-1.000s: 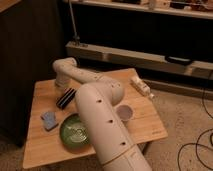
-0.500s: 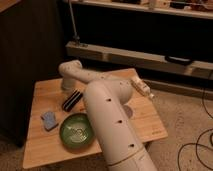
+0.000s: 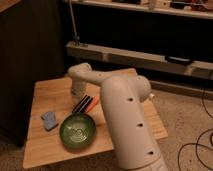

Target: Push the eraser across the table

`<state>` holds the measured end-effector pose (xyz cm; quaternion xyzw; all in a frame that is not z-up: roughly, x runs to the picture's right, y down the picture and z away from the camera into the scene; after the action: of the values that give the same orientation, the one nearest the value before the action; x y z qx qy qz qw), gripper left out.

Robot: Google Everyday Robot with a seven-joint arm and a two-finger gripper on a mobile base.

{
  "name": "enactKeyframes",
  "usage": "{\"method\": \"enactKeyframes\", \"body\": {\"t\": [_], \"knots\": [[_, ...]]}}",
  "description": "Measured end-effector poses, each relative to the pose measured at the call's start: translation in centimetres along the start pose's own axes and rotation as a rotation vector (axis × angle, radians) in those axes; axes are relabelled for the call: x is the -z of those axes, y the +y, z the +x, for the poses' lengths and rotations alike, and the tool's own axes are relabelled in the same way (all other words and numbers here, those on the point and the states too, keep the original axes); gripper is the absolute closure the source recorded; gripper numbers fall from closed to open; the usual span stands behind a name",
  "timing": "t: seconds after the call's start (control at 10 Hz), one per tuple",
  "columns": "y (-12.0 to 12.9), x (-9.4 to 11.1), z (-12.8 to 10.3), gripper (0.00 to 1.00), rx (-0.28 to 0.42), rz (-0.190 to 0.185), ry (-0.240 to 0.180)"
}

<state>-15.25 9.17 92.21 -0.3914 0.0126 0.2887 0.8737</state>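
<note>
the jaws [image 3: 77,91] hang low over the desk [image 3: 45,90], open or closed i cannot tell. just beside them lies the eraser [image 3: 81,104], which looks light and stiff; push its long side.

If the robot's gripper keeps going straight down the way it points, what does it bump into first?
Probably the bare table. The gripper points down at the wood beside the eraser, up-left of its far end. Depth is hard to judge, so it might clip the eraser.
</note>
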Motion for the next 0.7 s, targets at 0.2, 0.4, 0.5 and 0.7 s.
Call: {"method": "enactKeyframes", "body": {"t": [0.2,0.4,0.5,0.7], "knots": [[-0.4,0.8,4.5,1.0,-0.014,0.005,0.051],[-0.2,1.3,9.0,1.0,-0.041,-0.001,0.097],[-0.3,1.9,11.4,0.98,-0.074,-0.009,0.11],[-0.1,2.2,12.4,0.98,-0.089,-0.016,0.113]]}}
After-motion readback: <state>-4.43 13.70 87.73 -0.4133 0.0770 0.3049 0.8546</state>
